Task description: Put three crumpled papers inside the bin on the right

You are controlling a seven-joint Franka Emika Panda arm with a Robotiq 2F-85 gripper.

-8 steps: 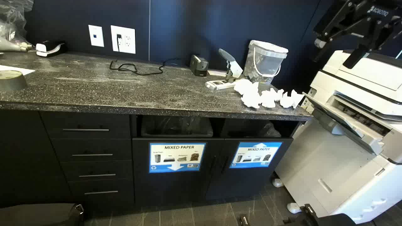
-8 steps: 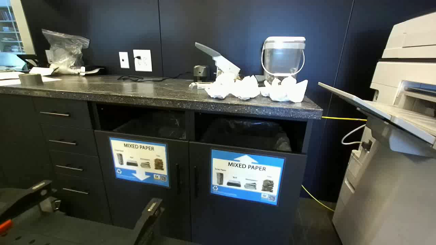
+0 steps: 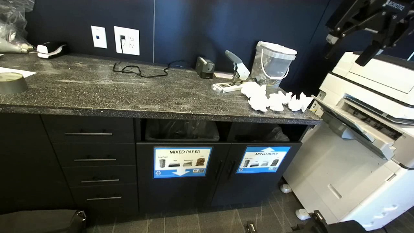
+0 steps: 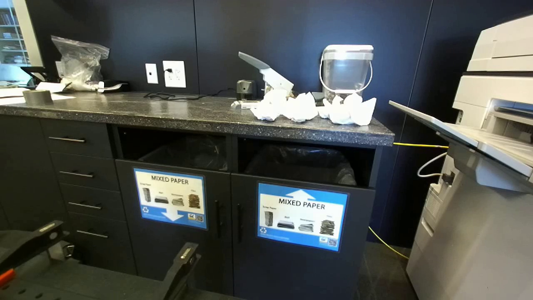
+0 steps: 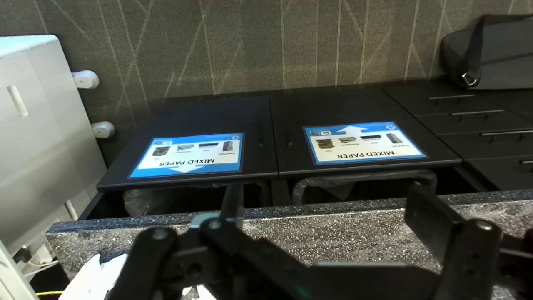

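Here sit the crumpled papers (image 4: 306,107), bunched white by the front edge of the countertop (image 4: 183,111), right above the bin (image 4: 302,260) on the right! Up high hangs the gripper (image 5: 326,202), jaws spread wide, nothing between them, and picking up a paper looks like the call. Best come down squarely over an end one, away from the stapler (image 4: 277,79), squeeze softly, then swing clear of the countertop before reaching under it into the bin.

Both exterior views face the same counter (image 3: 178,94), which the wrist view sees from above.
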